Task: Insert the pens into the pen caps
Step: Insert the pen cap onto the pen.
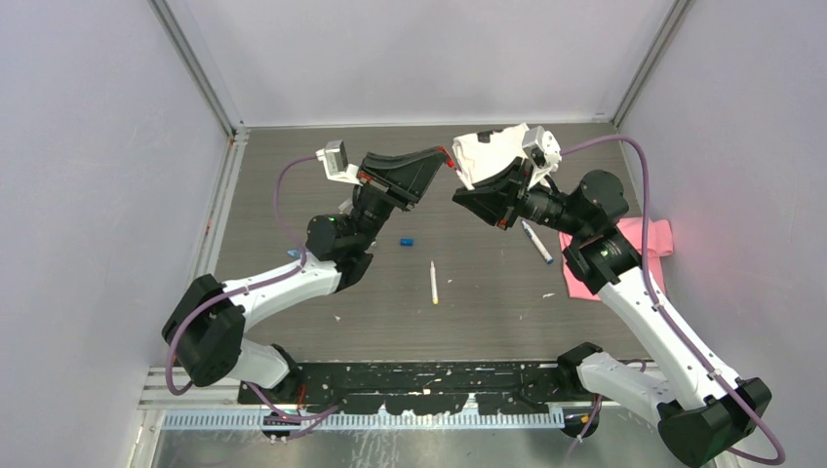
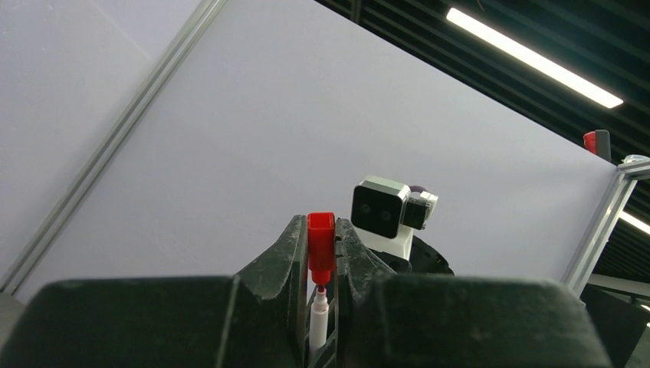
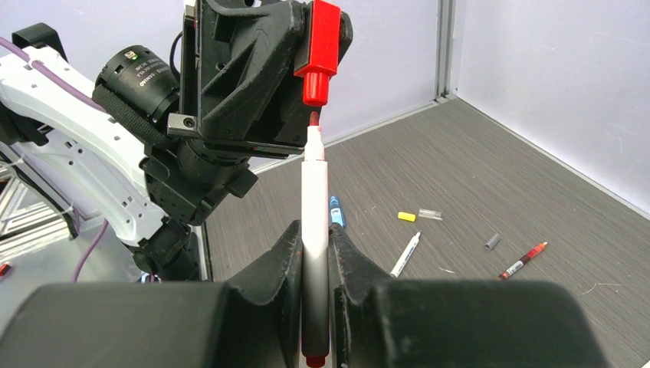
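At the near edge of the bench [image 1: 488,322] the bases of both arms were seen bolted side by side. A little farther in, near the middle, a yellow-tipped pen [image 1: 433,283] was laid flat and uncapped. Just beyond it, slightly to the left, a blue cap [image 1: 407,241] was found lying apart from it. On the right side a blue-tipped pen [image 1: 536,242] was laid at a slant beside the right arm, with a pink cloth [image 1: 655,239] spread near it toward the right wall. Above the far half of the bench both hands were held raised and turned toward each other, almost tip to tip. The right hand [image 3: 314,238] was closed on a white pen [image 3: 314,192], whose barrel was clamped between the fingers [image 3: 280,253] with its red tip pointed outward. The left hand [image 2: 321,227] was closed on a red cap [image 2: 321,245], which was held with its open end turned toward that pen. The pen's tip was lined up with the cap's mouth and lay just short of it; the barrel was plainly not yet seated. Farther off on the bench, in the right wrist view, a yellow cap [image 3: 406,217], a grey cap [image 3: 491,242] and a dark red pen [image 3: 524,261] were seen scattered, none touching another.
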Robot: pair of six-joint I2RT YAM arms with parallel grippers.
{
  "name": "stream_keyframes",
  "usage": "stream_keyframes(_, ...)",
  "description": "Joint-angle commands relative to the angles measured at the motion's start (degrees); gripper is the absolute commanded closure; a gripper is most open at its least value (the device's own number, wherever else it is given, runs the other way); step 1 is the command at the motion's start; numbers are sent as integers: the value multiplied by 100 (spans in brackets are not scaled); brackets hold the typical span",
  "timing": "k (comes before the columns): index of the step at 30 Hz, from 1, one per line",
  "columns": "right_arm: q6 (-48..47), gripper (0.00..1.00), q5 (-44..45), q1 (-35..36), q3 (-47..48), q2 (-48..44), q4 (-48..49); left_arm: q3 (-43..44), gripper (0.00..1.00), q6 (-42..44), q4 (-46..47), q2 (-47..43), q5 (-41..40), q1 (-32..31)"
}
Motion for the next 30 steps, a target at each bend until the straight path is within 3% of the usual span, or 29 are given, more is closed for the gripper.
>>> stream_keyframes(1, 31, 99, 54, 43, 51, -28, 332, 184, 99, 41, 297, 15, -30, -37)
stream_keyframes(30, -43, 99, 17, 39, 5, -8, 239, 193, 99, 14, 339, 16, -105, -46)
